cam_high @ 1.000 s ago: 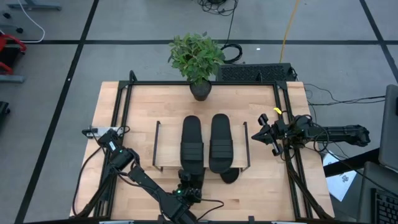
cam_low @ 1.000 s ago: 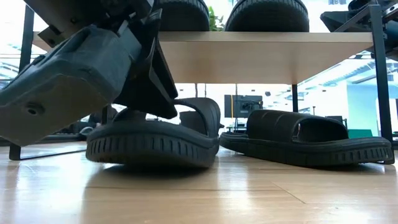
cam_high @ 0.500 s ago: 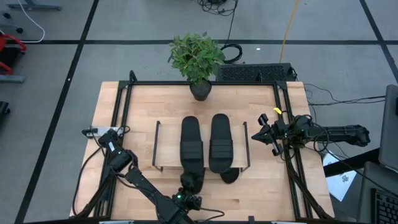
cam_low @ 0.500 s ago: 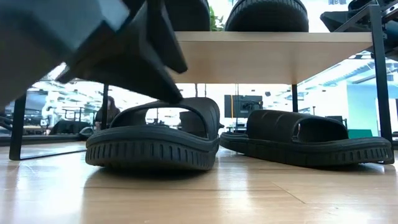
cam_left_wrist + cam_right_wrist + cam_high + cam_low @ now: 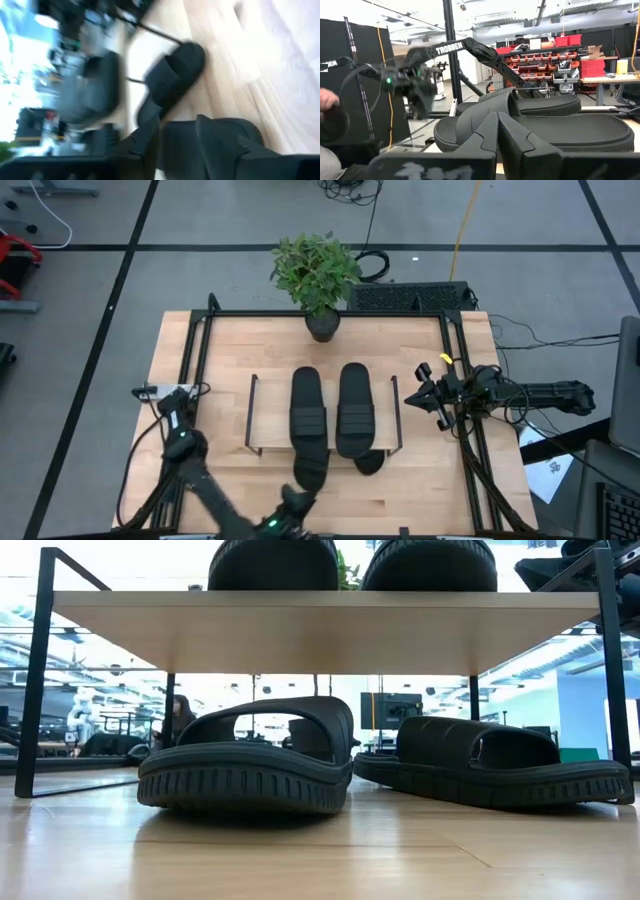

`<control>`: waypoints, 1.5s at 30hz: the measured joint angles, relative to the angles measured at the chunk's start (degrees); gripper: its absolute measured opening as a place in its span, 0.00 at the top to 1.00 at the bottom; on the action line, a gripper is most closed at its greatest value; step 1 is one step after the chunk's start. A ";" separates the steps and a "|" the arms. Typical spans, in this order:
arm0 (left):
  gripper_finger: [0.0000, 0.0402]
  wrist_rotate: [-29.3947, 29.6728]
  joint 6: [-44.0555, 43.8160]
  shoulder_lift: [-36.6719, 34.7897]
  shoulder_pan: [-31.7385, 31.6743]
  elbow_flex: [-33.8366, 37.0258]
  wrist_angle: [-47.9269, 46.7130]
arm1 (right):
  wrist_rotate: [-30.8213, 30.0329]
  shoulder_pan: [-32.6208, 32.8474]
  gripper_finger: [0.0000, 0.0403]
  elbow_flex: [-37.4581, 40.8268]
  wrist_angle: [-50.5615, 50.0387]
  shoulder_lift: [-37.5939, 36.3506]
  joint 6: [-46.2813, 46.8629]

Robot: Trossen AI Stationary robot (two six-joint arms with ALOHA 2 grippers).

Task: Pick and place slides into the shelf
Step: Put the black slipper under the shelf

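Note:
Two black slides point(image 5: 308, 412) point(image 5: 355, 410) lie side by side on top of the shelf's wood board point(image 5: 270, 415), toes toward the near edge. Two more slides point(image 5: 245, 765) point(image 5: 490, 770) rest on their soles on the tabletop under the board, their near ends sticking out point(image 5: 310, 470) point(image 5: 370, 463). My left gripper point(image 5: 290, 500) is partly open and empty near the table's near edge, just in front of the left lower slide point(image 5: 172, 82). My right gripper point(image 5: 418, 398) is shut and empty, hovering right of the shelf; it also shows in the right wrist view point(image 5: 496, 130).
A potted plant point(image 5: 316, 275) stands at the table's far edge behind the shelf. A black frame point(image 5: 205, 330) runs round the tabletop. The shelf's black wire end frames point(image 5: 40, 670) point(image 5: 612, 670) stand at its left and right ends. Bare tabletop lies left of the shelf.
My left gripper has drawn back from the strap of the left lower slide, up and toward the table's near edge, and has left the low view. The slide has stayed where it was under the shelf.

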State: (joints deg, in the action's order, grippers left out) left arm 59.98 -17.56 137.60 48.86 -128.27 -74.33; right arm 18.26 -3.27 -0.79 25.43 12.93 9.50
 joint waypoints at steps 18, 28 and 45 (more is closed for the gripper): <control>1.00 2.77 -22.65 -7.65 12.26 3.33 -11.72 | 3.04 0.00 1.00 0.01 4.07 0.00 0.30; 1.00 -9.50 -11.27 -7.48 7.47 18.71 14.46 | 2.95 0.00 1.00 0.01 3.89 0.00 0.98; 1.00 -21.20 -9.75 -7.50 -0.43 24.59 20.74 | 2.87 0.00 1.00 0.01 3.89 0.00 0.32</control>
State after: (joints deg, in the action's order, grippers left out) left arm 38.78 -27.31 130.10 48.43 -103.68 -53.59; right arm 21.13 -3.27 -0.78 29.32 12.93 9.82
